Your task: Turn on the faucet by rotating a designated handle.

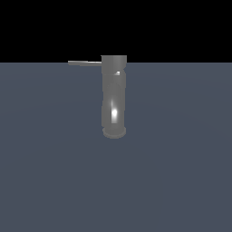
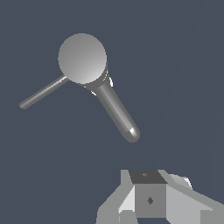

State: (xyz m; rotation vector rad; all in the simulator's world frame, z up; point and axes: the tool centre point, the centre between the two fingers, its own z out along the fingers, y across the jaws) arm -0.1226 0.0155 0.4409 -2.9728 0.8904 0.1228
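Note:
In the exterior view the faucet stands upright, a glossy grey cylinder on a wider round foot, with a thick cap on top. The handle, a thin flat bar, sticks out from the cap toward the exterior view's left. The wrist view looks down on the faucet, with the handle running out from its round cap. My gripper shows only in the wrist view, at the picture's edge. It is well apart from the faucet and touches nothing. Its white fingers sit together with no gap showing and hold nothing.
A flat blue-grey floor lies all around the faucet. Beyond its far edge there is only black background. No other objects show in either view.

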